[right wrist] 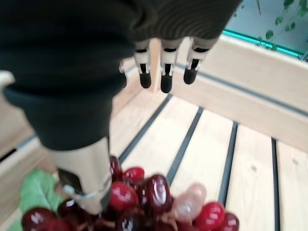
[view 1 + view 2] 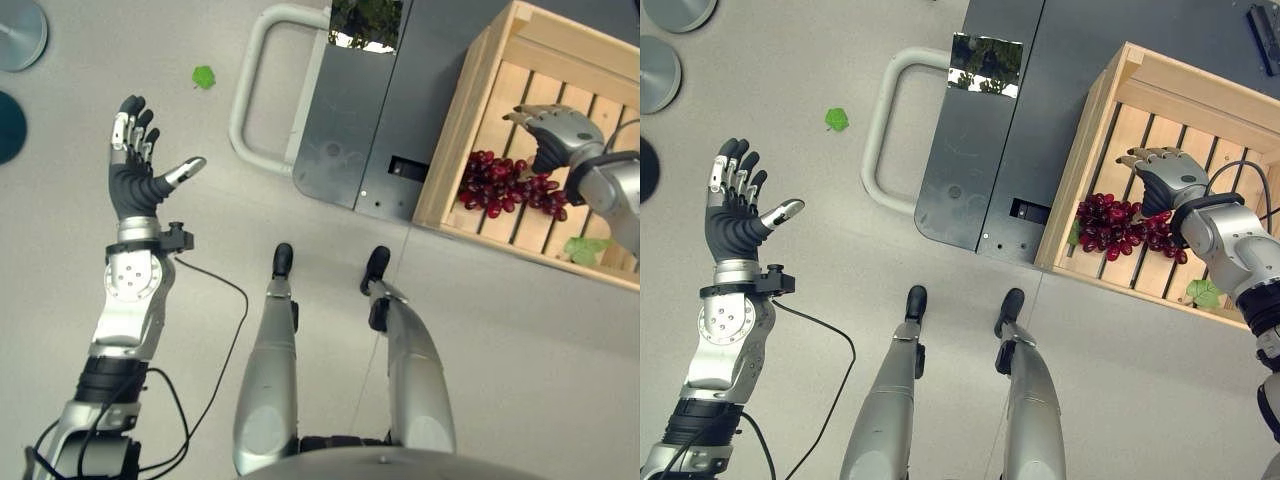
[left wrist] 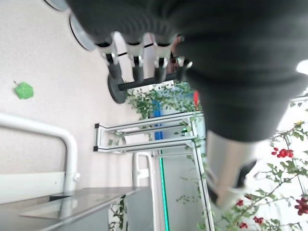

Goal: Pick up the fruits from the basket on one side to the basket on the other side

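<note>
Right hand [image 1: 86,163] thumb hovering over grapes [image 1: 144,197], crate [image 2: 1160,85]

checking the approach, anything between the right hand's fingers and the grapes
Nothing: in the right wrist view, bare crate slats separate the right hand's fingers from the grapes.

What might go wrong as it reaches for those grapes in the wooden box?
The right hand hovers open above the red grape bunch, fingers straight. Loose grapes may slip or break off when it closes. The bunch lies near the crate wall, so the fingers might knock the wood. The left hand is open over the floor, far from helping.
</note>
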You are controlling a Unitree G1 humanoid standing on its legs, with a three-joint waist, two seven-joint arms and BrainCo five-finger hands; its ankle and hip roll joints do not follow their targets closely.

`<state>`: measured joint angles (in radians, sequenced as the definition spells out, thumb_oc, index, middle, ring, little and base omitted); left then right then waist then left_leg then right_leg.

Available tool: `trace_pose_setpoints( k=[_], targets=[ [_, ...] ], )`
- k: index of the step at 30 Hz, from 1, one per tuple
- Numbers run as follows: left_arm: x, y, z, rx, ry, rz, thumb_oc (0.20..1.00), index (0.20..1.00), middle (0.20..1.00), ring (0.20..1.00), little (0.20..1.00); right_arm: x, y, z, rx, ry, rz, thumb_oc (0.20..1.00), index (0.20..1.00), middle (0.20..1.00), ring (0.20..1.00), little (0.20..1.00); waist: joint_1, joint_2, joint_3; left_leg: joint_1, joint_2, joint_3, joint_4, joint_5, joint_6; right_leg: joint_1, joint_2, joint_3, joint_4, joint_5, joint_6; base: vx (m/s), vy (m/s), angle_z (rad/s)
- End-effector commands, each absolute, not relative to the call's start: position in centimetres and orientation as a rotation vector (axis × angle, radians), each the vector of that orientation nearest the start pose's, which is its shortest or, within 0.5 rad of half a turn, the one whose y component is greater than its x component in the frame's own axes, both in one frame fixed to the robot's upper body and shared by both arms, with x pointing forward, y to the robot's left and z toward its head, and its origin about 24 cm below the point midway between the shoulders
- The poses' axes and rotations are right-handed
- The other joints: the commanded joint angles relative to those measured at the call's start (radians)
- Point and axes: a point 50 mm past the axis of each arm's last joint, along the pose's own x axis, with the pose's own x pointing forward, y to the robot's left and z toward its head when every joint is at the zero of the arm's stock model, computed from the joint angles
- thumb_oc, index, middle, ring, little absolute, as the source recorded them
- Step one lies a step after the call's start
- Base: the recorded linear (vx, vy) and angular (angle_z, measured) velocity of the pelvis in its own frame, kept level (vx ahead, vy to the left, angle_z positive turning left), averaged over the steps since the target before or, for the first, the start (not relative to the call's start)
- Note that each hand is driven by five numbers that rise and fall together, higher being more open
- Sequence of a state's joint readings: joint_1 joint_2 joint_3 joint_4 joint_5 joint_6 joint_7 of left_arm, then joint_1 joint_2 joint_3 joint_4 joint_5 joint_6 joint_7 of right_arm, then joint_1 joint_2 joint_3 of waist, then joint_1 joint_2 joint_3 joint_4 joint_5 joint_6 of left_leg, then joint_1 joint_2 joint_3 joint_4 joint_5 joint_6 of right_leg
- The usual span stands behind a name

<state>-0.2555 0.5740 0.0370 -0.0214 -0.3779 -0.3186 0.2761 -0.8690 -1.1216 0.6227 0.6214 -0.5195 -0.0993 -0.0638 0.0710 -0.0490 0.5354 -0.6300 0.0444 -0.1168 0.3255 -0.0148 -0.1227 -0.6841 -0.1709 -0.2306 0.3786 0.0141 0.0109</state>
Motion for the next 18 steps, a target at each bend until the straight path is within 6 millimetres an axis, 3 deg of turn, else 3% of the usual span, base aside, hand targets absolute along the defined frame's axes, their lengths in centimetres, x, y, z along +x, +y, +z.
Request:
trace_pose_setpoints(
  k=[1,8,18],
  targets=[
    [26.5,23.7,20.9,0.059,-0.795,0.172,1.0,1.0,1.0,1.0,1.0,34.7,-32.3,25.1,-1.841,-0.095,-0.183,1.0,1.0,1.0,1.0,1.0,-0.013,0.042,-0.015,-0.054,-0.024,-0.001,0.028,0.007,0.013,0.01,0.005,0.022,0.062,-0.146,0.084,0.0,0.0,0.0],
    [26.7,23.4,20.4,0.044,-0.773,0.158,1.0,1.0,1.0,1.0,1.0,34.5,-33.6,22.2,-1.858,0.063,-0.089,1.0,1.0,1.0,1.0,1.0,-0.013,0.052,-0.015,-0.069,-0.028,-0.002,0.022,0.012,0.016,-0.008,0.002,0.026,0.064,-0.147,0.085,0.0,0.0,0.0],
    [26.9,22.6,20.2,0.039,-0.762,0.117,1.0,1.0,1.0,1.0,1.0,34.7,-32.6,19.2,-1.84,0.132,0.062,1.0,1.0,1.0,1.0,1.0,-0.014,0.067,-0.015,-0.079,-0.032,-0.01,0.007,0.022,0.017,-0.021,-0.003,0.022,0.064,-0.15,0.086,0.0,0.0,0.0]
  ],
)
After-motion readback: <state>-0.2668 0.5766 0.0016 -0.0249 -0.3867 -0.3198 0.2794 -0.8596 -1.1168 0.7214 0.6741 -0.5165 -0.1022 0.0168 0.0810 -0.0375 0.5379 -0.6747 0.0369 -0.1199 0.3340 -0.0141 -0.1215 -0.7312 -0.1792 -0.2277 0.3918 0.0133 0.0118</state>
